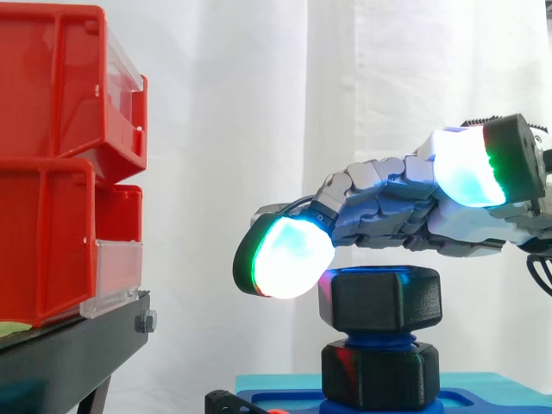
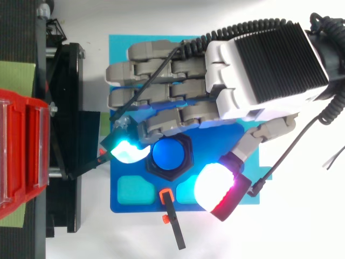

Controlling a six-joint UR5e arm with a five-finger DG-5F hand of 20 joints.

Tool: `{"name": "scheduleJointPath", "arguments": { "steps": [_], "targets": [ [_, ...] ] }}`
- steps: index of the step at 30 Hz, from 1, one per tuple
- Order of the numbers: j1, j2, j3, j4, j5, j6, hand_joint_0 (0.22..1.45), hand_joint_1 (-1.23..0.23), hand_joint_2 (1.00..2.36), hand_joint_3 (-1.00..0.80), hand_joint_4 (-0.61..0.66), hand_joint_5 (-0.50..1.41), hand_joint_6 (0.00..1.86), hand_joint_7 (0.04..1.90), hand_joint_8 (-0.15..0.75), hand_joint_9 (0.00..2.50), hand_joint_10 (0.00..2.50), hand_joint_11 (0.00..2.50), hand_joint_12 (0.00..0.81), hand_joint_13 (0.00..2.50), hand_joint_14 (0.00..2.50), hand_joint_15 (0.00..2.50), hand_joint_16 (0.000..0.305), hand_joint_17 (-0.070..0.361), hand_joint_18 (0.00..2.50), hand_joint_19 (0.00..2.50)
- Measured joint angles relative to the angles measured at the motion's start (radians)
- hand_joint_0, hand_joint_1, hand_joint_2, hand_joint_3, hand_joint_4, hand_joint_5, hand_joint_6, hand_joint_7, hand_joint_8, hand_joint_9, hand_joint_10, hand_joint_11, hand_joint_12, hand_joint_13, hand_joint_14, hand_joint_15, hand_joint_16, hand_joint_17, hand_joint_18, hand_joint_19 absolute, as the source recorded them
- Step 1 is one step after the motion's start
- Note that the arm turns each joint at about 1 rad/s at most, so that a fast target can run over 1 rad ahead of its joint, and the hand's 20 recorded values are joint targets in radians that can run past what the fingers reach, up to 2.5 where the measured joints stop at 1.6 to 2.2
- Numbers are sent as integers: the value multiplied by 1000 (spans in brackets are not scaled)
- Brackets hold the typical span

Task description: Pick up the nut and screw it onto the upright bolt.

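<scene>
Side view shows the black six-sided plastic nut (image 1: 385, 297) sitting flat on the upright blue bolt (image 2: 170, 155), hole pointing up. The hand (image 1: 405, 203) hovers over it, fingers (image 1: 289, 254) stretched out, holding nothing. Red bins (image 1: 60, 164) stand well apart.

Lighting: bright and even, soft shadows.
White curtain (image 1: 259, 129) nearly blown out; glowing fingertips (image 1: 289, 250) of the hand (image 2: 267, 70) flare white at centre.

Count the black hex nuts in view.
2, stacked on the blue bolt: the upper nut just below the hand, the lower nut under it, at the blue base. The hand may hide others.
</scene>
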Motion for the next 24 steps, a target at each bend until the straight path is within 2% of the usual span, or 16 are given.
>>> {"name": "scheduleJointPath", "arguments": {
  "steps": [8,19,24],
  "targets": [
    [-16,0,0,-1,-4,-3,489,-164,1000,-500,226,-118,503,745,207,364,0,0,239,100,0,0,27,61,0,0],
    [-46,0,0,2,-36,-22,494,-188,1000,-500,253,-95,503,830,216,406,0,0,231,125,0,0,25,56,0,0],
    [-58,0,0,3,-45,-25,499,-202,1000,-500,276,-53,504,965,224,462,0,0,221,165,0,0,24,53,0,0]
  ]
}}
